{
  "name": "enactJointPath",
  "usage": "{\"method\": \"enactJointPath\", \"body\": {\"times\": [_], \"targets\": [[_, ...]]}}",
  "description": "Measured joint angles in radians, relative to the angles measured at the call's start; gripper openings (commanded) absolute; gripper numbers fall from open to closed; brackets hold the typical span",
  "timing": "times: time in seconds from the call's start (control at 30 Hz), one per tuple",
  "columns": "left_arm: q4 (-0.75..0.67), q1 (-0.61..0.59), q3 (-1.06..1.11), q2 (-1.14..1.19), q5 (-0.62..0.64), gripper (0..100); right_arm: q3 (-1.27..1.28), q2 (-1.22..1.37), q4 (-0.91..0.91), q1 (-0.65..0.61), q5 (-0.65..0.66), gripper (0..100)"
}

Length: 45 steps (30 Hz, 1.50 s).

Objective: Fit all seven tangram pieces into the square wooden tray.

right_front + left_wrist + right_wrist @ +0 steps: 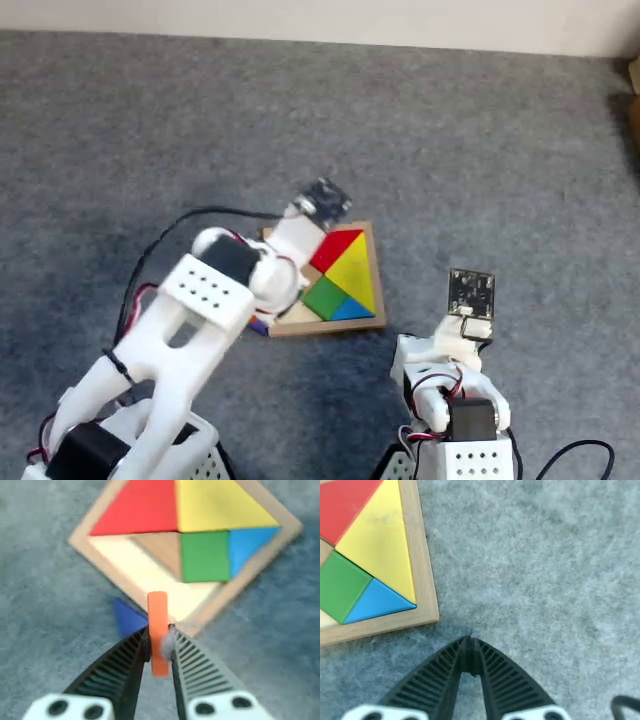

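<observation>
The square wooden tray [378, 290] lies mid-table holding a red triangle [334, 248], a yellow triangle [356, 270], a green square [326, 297] and a small blue triangle [351, 310]. In the left wrist view the tray [95, 522] also shows a brown triangle [160, 550] and a bare pale floor [145, 575]. My left gripper [159, 642] is shut on an orange piece [158, 625], held on edge over the tray's left rim. A dark blue piece [127, 617] lies on the carpet just outside that rim. My right gripper [469, 652] is shut and empty, over carpet off the tray's corner [427, 615].
Grey carpet [450, 150] covers the table all around. The left arm [200, 300] hides the tray's left part in the high view. The right arm [455, 390] sits at the front right. A brown object [634, 90] shows at the right edge.
</observation>
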Motion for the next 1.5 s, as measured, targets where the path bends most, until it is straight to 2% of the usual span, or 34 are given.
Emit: {"method": "enactJointPath", "body": {"times": [0.23,0.4,0.73,1.17,1.33,1.5], "targets": [[-0.032,-0.112,-0.14,0.221,0.081,0,0.0,0.0,0.0,0.0,0.0,0.5],[-0.032,-0.118,-0.336,0.471,0.144,0,0.0,0.0,0.0,0.0,0.0,0.5],[0.12,-0.118,-0.68,0.779,0.249,1,0.0,0.0,0.0,0.0,0.0,0.5],[0.143,-0.118,-0.729,0.822,0.253,1,0.0,0.0,0.0,0.0,0.0,0.5],[0.143,-0.071,-0.73,0.824,0.256,1,0.0,0.0,0.0,0.0,0.0,0.5],[0.143,-0.061,-0.732,0.824,0.341,1,0.0,0.0,0.0,0.0,0.0,0.5]]}}
